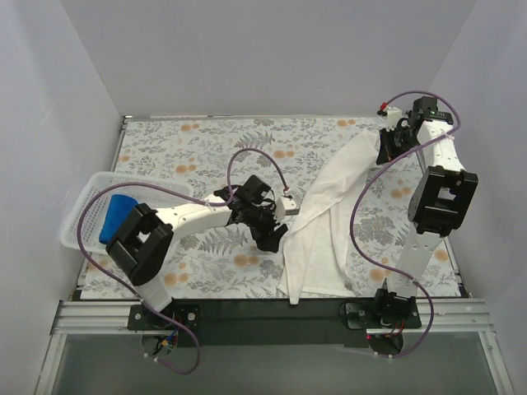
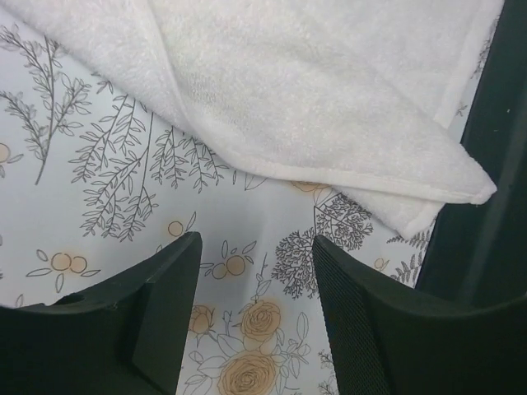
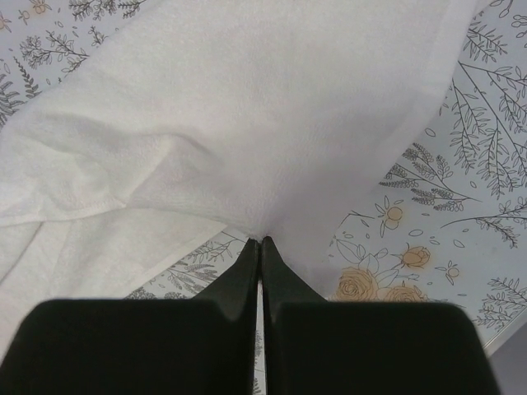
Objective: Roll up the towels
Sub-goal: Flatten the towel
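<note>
The white towel (image 1: pixel 325 218) lies crumpled and partly folded down the middle right of the table, from the far right to the near edge. My right gripper (image 1: pixel 387 146) is shut on its far end and holds that end raised; the right wrist view shows the towel (image 3: pixel 247 123) pinched at my fingertips (image 3: pixel 260 240). My left gripper (image 1: pixel 270 239) is open and empty just left of the towel, over bare tablecloth, with a towel corner (image 2: pixel 461 185) ahead of the fingers (image 2: pixel 257 247). The blue towel (image 1: pixel 114 218) sits rolled in the basket (image 1: pixel 82 210).
The white perforated basket stands at the table's left edge. A floral tablecloth (image 1: pixel 206 148) covers the table. A dark rail (image 1: pixel 247 311) runs along the near edge. White walls close in the left, back and right sides.
</note>
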